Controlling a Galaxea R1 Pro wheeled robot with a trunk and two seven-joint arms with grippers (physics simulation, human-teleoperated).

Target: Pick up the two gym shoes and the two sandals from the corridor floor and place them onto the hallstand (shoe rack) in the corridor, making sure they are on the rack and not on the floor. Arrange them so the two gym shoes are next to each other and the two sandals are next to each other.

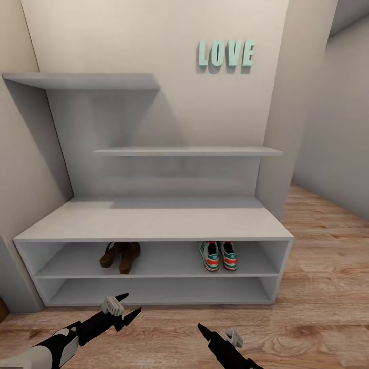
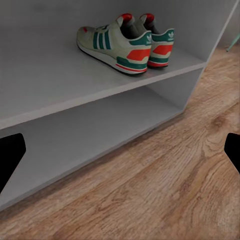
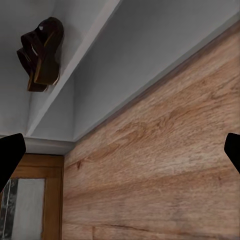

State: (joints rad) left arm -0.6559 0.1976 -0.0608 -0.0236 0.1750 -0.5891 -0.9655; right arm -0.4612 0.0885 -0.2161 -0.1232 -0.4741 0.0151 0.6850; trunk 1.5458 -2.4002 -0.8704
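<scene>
Nearest to me, my left gripper (image 1: 125,309) hovers low over the corridor floor (image 1: 318,287) with its two dark fingers spread wide and nothing between them. My right gripper (image 1: 215,335) sits a little nearer and to the right; I see one finger clearly in the head view, and in its wrist view the tips stand at opposite edges, so it is wide apart and empty too.

Beyond both, the hallstand (image 1: 154,220) stands against the wall. On its upper shelf bay the two sandals (image 1: 121,256) lie side by side, touching, ahead of my left gripper. The two gym shoes (image 1: 219,255) sit together further right on the same shelf, heels toward me, ahead of my right gripper.
</scene>
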